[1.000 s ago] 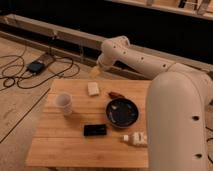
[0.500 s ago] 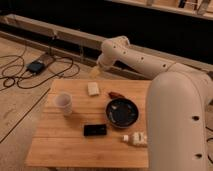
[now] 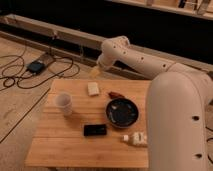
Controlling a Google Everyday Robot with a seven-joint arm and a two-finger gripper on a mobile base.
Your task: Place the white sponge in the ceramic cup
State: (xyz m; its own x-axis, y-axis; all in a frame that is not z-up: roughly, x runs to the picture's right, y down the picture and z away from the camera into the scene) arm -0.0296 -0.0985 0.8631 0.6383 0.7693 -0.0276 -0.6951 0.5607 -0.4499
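The white sponge lies flat on the wooden table, near its far edge. The ceramic cup stands upright to the sponge's front left, a short way off. My gripper hangs at the end of the white arm just beyond the table's far edge, a little above and behind the sponge. It is open, holds nothing and touches neither object.
A dark round plate sits right of centre, with a small reddish-brown item behind it. A black phone-like slab and a white labelled bottle lie near the front. Cables and a small box lie on the floor at left.
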